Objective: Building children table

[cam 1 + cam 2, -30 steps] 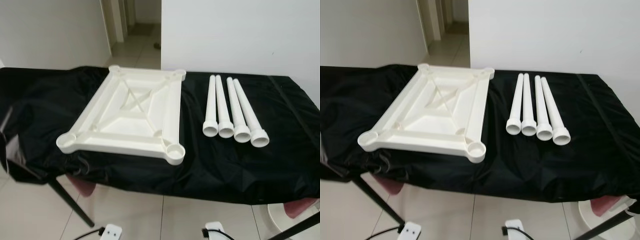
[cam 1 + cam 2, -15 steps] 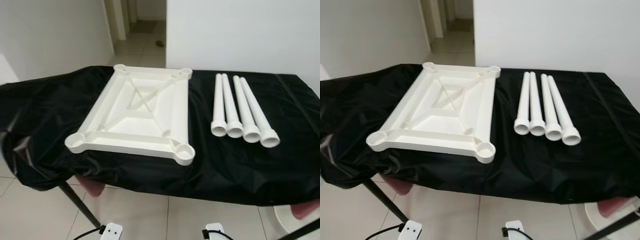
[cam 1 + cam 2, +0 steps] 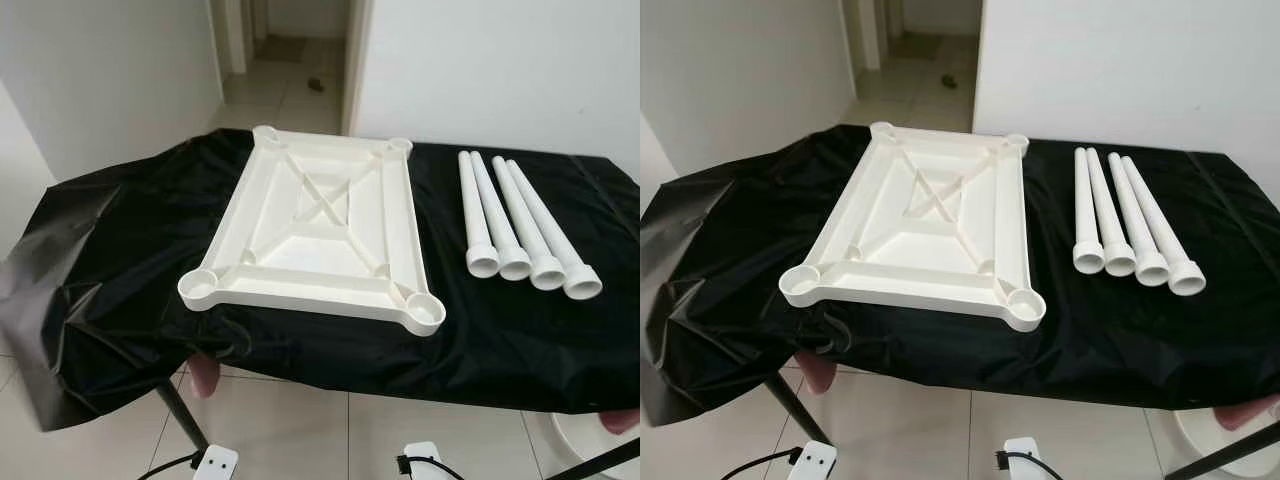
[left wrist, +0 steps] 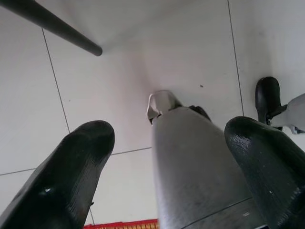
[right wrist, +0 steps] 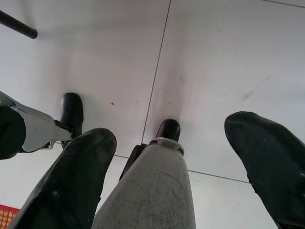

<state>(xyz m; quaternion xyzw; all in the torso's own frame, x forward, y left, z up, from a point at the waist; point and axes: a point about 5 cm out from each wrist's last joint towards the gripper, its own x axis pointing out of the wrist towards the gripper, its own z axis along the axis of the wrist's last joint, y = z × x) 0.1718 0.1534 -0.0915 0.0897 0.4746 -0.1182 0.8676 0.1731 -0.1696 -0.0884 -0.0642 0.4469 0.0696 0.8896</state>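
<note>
Left eye view swung left; tabletop [image 3: 330,225] with legs [image 3: 520,230] at 3 o'clock untouched. Both grippers [image 4: 167,157] [image 5: 176,157] hang open, empty.

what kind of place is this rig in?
Likely a room in a home: pale tiled floor, plain white walls, a doorway to a hall. A work table under black cloth holds the parts.
</note>
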